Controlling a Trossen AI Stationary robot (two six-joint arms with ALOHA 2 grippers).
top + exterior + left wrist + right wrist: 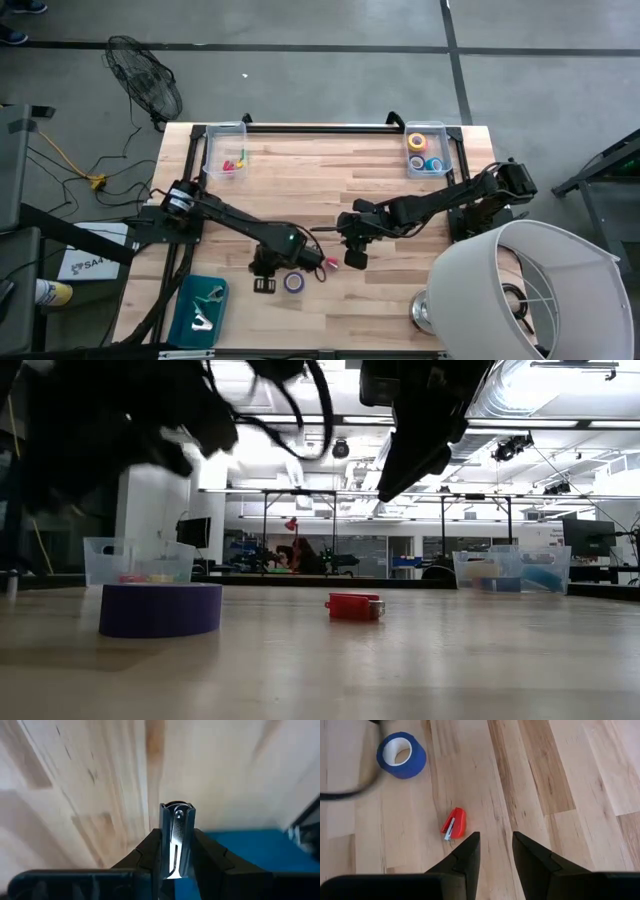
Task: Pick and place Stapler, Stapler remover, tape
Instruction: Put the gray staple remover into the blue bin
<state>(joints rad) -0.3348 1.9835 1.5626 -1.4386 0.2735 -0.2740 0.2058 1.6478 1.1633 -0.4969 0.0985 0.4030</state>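
My left gripper [263, 283] hovers near the table's near edge, shut on a silver metal staple remover [176, 840]. A blue tray [190, 318] with more staple removers lies just to its left. A purple tape roll [294, 282] lies flat on the wood to the gripper's right, and shows also in the low view [160, 608]. My right gripper [495, 837] is open and raised above the table, a little short of a small red stapler [454, 823] that lies on the wood. The stapler [330, 265] sits between the two grippers. My left gripper pinches the staple remover between its two fingers [146, 855]. The remover's metal end [176, 817] sticks out past the fingertips, in line with them. It is held clear of the table.
A clear bin [225, 150] with small coloured staplers stands at the far left corner. A second bin [427, 150] with tape rolls stands at the far right. A large white lampshade [530, 290] covers the near right corner. Bare wood lies between the bins.
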